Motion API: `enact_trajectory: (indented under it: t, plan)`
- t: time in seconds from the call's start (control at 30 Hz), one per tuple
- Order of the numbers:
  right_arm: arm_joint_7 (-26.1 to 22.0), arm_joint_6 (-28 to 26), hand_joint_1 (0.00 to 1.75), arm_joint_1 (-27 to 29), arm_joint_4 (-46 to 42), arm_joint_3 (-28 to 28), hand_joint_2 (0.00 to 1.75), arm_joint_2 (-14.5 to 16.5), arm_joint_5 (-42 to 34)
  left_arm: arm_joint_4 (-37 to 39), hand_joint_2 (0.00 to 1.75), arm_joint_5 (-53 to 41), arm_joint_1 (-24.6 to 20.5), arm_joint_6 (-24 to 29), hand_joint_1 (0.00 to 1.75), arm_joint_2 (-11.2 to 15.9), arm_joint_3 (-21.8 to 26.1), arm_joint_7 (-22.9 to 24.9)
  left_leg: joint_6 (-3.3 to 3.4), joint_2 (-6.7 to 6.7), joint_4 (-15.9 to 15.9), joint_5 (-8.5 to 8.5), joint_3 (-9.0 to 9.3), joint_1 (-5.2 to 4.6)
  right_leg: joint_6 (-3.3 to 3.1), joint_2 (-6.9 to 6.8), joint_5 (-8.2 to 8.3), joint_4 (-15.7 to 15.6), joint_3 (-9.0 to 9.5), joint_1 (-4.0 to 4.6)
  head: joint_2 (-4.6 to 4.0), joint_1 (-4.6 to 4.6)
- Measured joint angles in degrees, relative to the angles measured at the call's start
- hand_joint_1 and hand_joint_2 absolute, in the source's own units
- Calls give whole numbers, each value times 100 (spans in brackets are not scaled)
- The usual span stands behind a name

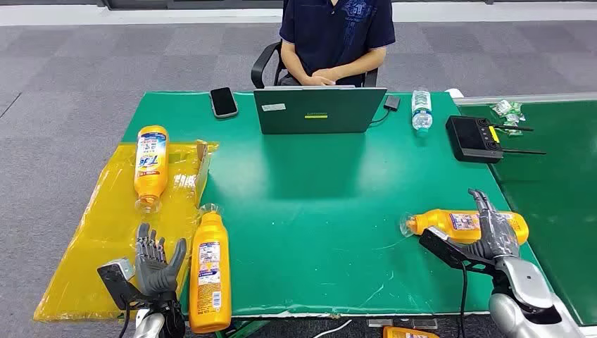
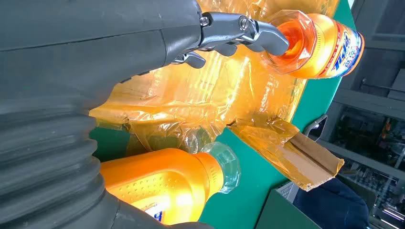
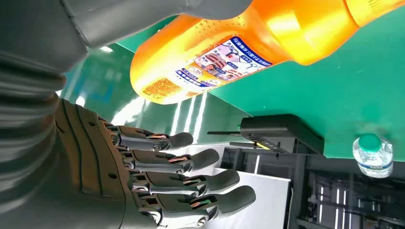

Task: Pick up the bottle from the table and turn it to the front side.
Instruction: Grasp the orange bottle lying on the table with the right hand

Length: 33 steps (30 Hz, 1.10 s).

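Observation:
Three orange bottles lie on their sides on the green table [image 1: 317,190]. One bottle [image 1: 461,224] [image 3: 215,52] is at the front right, cap to the left. My right hand [image 1: 493,236] [image 3: 143,176] is open above its right end, not closed on it. A second bottle [image 1: 210,274] [image 2: 162,183] lies by the front edge, just right of my left hand [image 1: 158,266] [image 2: 95,47], which is open and apart from it. The third bottle [image 1: 151,165] [image 2: 320,45] rests farther back on yellow film [image 1: 105,218].
A person [image 1: 336,35] sits behind an open laptop [image 1: 320,109] at the far edge. A phone [image 1: 224,102], a water bottle [image 1: 421,110] and a black controller [image 1: 473,139] lie along the back. Another orange bottle [image 1: 408,332] shows below the table's front edge.

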Motion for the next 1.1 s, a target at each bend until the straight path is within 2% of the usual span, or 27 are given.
enact_trajectory:
  t: [0.37,0.63,0.83,1.1]
  plan:
    - [-69,261,0,-93,-121,-43,175,-26,122,46,175,-7,-19,-14,0,-2,0,-6,0,2,0,0,0,-1,0,2,0,1,2,-1,0,0]
    - [-481,784,0,-1023,479,48,175,-283,-159,98,175,-5,-67,-35,0,-39,0,-7,8,8,1,6,2,-5,8,12,12,1,2,-7,0,0]
    - [-605,706,0,-1441,1093,361,175,-327,-318,152,175,17,-106,-35,0,-51,0,0,9,6,1,7,2,-5,8,10,12,1,2,-6,0,0]
    - [-539,600,0,-1779,1625,739,175,-303,-213,204,175,57,-150,-34,0,-52,-2,-23,8,9,0,7,0,-4,7,14,12,3,1,-6,0,0]
